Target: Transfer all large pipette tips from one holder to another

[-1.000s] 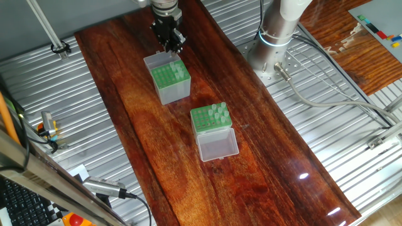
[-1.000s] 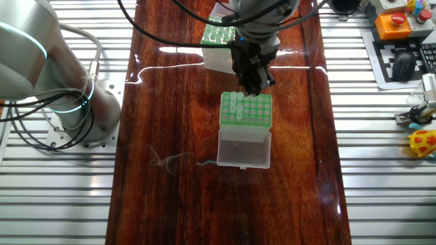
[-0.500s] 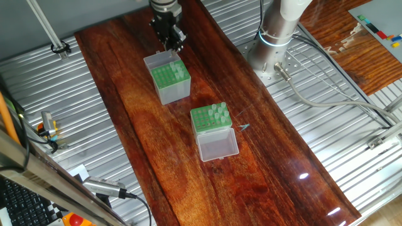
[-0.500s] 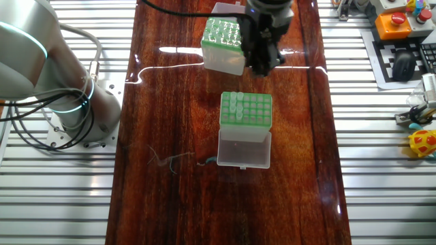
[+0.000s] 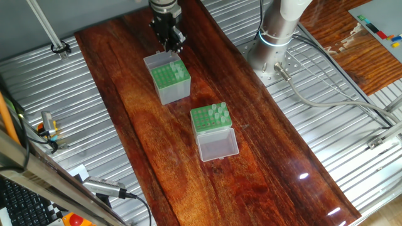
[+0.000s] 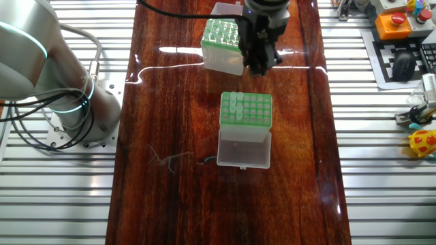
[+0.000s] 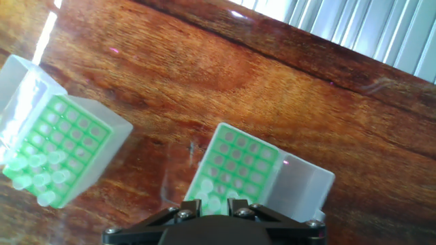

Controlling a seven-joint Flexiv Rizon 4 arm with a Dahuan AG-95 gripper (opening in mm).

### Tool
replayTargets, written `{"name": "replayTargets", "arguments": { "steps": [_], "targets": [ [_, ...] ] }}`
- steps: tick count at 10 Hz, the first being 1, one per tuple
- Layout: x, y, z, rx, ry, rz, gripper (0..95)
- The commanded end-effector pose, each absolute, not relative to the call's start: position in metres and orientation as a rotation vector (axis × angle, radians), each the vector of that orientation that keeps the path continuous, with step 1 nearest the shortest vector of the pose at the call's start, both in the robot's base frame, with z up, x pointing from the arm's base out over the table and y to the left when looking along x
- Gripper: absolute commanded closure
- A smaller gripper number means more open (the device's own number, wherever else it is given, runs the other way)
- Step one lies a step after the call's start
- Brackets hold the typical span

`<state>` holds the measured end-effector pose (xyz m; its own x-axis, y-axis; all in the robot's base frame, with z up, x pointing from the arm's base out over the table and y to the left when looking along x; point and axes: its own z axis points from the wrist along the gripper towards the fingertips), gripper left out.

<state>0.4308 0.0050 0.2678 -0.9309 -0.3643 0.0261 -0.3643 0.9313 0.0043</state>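
Pincer (image 5: pixel 171 45) is dark metal, hanging fingers-down at the lidded edge of one holder (image 5: pixel 169 78). You can't tell from any view whether it is released or clenched; the fingertips merge into one dark shape, and the hand view only catches the housing.

That nearest box: green hole-grid top, pale see-through walls, clear lid hinged back on the pincer's side. In the hand view you see a cluster of large pipette tips (image 7: pixel 30 173) in one corner of its grid: pale, translucent, round-mouthed cones. The other holes are open.

Farther from the pincer, well apart from the first box, sits another (image 6: pixel 246 109): green grid, pale see-through walls, whitish tray-like lid (image 6: pixel 243 148) folded flat on the far side. More tips stand along one grid edge.

Both boxes sit on the glossy red-brown wood desk (image 6: pixel 170 102).
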Motion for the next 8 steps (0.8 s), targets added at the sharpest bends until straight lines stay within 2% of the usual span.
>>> {"name": "replayTargets", "arguments": {
  "steps": [1, 5, 8],
  "targets": [
    [0.439, 0.037, 0.258, 0.52, -3.086, -0.008, 76.0],
    [0.441, 0.09, 0.245, 0.399, -3.104, 0.006, 76.0],
    [0.445, 0.073, 0.251, 0.427, -3.095, 0.011, 76.0]
  ]
}}
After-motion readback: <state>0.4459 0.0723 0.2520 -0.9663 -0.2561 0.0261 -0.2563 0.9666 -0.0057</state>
